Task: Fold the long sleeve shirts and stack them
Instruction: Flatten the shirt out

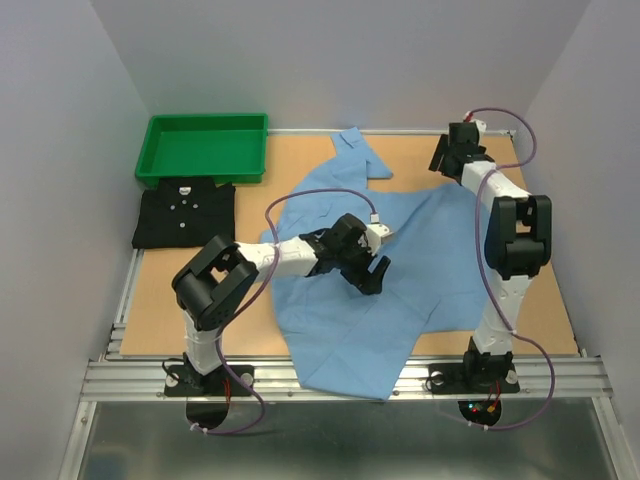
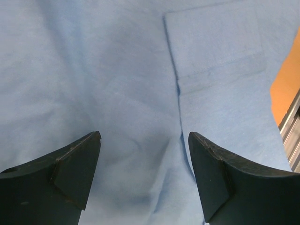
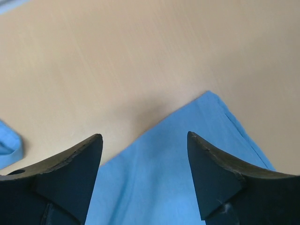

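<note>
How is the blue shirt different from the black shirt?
The light blue shirt is spread out wide and rumpled in the middle of the table. The black shirt is folded into a small neat rectangle at the left, next to the green tray. The black shirt shows little white buttons; I can't see any on the light blue shirt. Both lie on the table.

Wooden tabletop: we are seeing it lying flat, tan in colour.
Green plastic tray: we are seeing it sitting open side up at the tabletop's far left.
Aluminium rails: we are seeing them running along the tabletop's near edge.
</note>
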Robot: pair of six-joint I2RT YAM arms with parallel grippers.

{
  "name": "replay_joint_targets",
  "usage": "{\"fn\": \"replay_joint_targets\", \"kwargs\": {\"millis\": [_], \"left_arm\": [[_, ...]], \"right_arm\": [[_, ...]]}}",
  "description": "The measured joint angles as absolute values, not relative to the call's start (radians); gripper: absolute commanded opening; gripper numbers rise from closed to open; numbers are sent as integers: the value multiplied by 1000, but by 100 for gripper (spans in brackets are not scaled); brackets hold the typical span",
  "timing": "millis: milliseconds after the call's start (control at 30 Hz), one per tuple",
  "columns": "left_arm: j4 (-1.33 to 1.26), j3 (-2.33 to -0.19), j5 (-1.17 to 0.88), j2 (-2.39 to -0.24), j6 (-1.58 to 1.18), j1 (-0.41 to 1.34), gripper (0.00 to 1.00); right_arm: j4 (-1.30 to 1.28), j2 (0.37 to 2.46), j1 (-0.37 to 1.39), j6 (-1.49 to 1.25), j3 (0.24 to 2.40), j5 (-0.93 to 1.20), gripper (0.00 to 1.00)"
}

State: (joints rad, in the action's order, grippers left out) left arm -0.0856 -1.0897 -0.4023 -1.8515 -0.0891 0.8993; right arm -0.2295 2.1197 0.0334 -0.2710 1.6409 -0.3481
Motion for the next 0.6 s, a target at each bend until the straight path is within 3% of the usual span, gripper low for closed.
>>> {"fn": "replay_joint_targets", "kwargs": {"millis": [133,333,600], "left_arm": [[16,-1163,-334,-1803,-124,847,87],[34,-1294,-220,-1760,-200,635,81],[43,-1464,-162,-1947,-265,472,75]], "right_arm": [[-232,1938,12,-336,1526,-324,77],[-225,1711,-47,-442,1328,-265,77],[-252,1576,-61,-555,994,-133,77]]}}
